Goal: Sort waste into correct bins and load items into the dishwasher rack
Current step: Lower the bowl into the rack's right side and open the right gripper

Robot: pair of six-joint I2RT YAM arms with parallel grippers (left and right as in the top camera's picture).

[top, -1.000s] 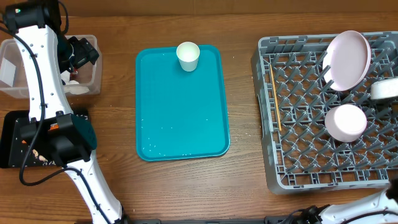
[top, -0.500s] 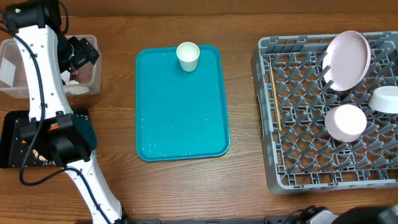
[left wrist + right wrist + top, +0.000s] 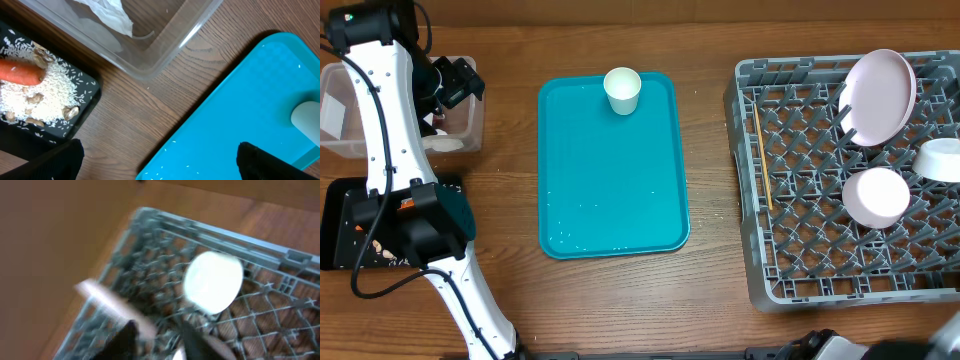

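So the wooden surface had everything spread across it; the grey dishwasher rack took up the whole right side, and the flat teal tray sat in the middle, well apart from it. Over on the left were the clear tub and, just in front of it, the black tray.

My left tool hung by the tub's near right corner, wide apart and gripping nothing; from its own camera the two fingers framed bare wood and a corner of the teal tray. My right tool was up over the rack, but its camera was all motion blur, so I honestly couldn't tell if it was released or clenched; it didn't show from above at all.

In the rack, the pale pink plate stood on edge in the far right part; one white bowl sat tipped on its side just in front of it, and the second bowl was at the right edge of the overhead view. The little white cup stood upright on the teal tray near its far edge; the chopsticks lay along the rack's left side.

Waste-wise, the crumpled napkin was in the clear tub; the carrot lay on the black tray, touching a pile of white crumbs, with the beige peanut scraps scattered in and around that pile.
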